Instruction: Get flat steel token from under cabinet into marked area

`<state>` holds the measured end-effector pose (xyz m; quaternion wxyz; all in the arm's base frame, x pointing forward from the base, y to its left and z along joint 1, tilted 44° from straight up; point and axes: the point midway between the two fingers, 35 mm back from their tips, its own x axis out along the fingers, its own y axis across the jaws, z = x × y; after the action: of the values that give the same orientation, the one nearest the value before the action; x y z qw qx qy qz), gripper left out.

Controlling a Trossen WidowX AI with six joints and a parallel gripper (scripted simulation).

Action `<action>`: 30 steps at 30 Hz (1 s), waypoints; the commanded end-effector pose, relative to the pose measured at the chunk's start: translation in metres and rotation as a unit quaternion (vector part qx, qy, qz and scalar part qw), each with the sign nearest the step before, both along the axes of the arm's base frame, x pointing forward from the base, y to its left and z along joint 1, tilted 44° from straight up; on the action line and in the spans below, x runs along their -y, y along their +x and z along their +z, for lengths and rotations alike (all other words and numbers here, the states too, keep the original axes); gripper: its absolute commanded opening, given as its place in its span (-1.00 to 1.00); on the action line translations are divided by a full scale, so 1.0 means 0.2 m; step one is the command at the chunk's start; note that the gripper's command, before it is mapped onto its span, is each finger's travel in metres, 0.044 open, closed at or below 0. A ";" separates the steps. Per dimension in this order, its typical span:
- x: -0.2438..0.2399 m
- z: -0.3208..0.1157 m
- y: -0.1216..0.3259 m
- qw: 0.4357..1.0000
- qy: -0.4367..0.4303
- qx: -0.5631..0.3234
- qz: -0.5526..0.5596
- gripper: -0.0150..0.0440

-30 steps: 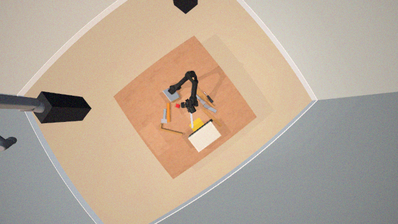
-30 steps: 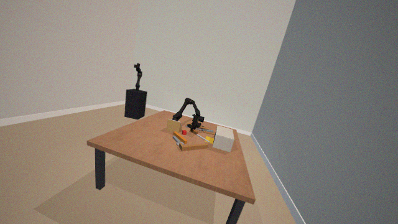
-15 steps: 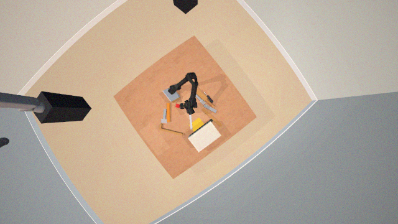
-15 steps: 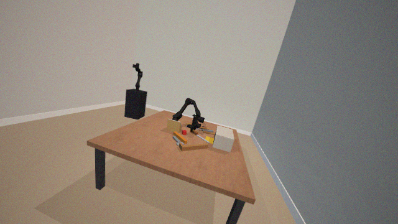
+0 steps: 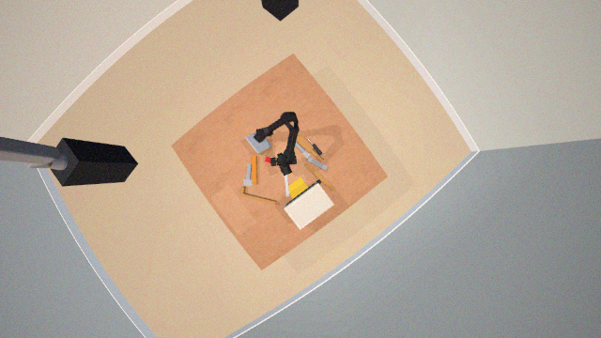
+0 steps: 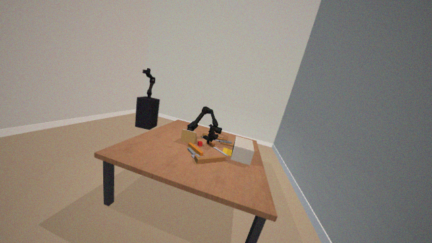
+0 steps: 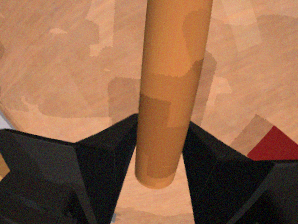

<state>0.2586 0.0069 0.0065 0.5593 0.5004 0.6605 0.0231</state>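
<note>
Table [image 5: 216, 160] [image 6: 162, 165] is our workspace, w/ cabinet [image 5: 309, 206] [image 6: 243, 150] on it. Arm [image 5: 296, 133] [image 6: 214, 119] bends over from the side the cabinet's front faces, so we'd keep it low & slow, pulling out along the cabinet's depth, not across the front. Yellow patch [image 5: 298, 187] [image 6: 227, 152] in front is prob. the marked area. Tool [image 5: 286, 186] [image 6: 219, 150] [image 7: 172, 75] looks to be outside the cabinet, tip near the front corner by the patch; can't tell if the tip touches the table. Next we'd square it up w/ the opening, get the tip flat & past the token, then draw back gently. Too hard a drag could overshoot the patch or leave the token against smth. Gripper [image 5: 285, 172] [image 6: 210, 140] [image 7: 160, 121] is pinching the tool's round wooden handle near its butt end, so expect some twist under side load; red cube [image 5: 268, 160] [image 6: 200, 144] [image 7: 276, 147] is close by, don't clip it. Token: not visible to us, presumably under the cabinet, so its facing is unknown, & being flat its upright axis should be the short one. Tool's long axis runs from gripper twd the cabinet's front corner, pale end leading, skewed to the cabinet's depth
</note>
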 end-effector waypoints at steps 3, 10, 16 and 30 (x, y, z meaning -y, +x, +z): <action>0.03 -0.02 0.01 1.000 -0.002 0.001 -0.002 -0.49; 0.06 -0.04 0.01 1.000 -0.002 0.001 -0.002 -0.49; 0.08 -0.07 0.01 1.000 -0.002 0.001 -0.003 -0.49; 0.14 -0.12 0.01 1.000 -0.002 0.001 -0.003 -0.49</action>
<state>0.2598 -0.0163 -0.0153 0.5591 0.5009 0.6603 0.0224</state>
